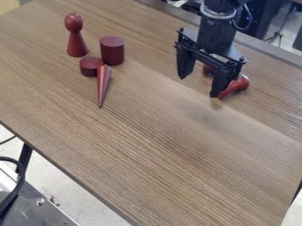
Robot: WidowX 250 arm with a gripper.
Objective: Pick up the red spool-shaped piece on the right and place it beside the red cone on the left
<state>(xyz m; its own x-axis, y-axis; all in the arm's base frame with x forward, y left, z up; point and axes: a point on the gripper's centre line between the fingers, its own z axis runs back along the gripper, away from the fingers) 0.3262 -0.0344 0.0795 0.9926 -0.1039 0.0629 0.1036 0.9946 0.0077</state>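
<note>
The black gripper (199, 83) hangs over the upper right part of the table, its two fingers spread wide with nothing held between them. Beside and partly behind its right finger lies a red rounded piece (237, 86). Another dark red piece (208, 69) shows between the fingers, mostly hidden behind the gripper. To the left are a standing red pawn-like figure (75, 37), a dark red cylinder (112, 50), a short round red block (90, 66) and a slim red cone (103, 84) lying on its side, its tip toward the front.
The wooden table (171, 145) runs toward the lower right. Its near edge slants from the left side down to the bottom. A metal plate with a black cable (21, 183) is at the lower left, below the table. Dark equipment stands behind the far edge.
</note>
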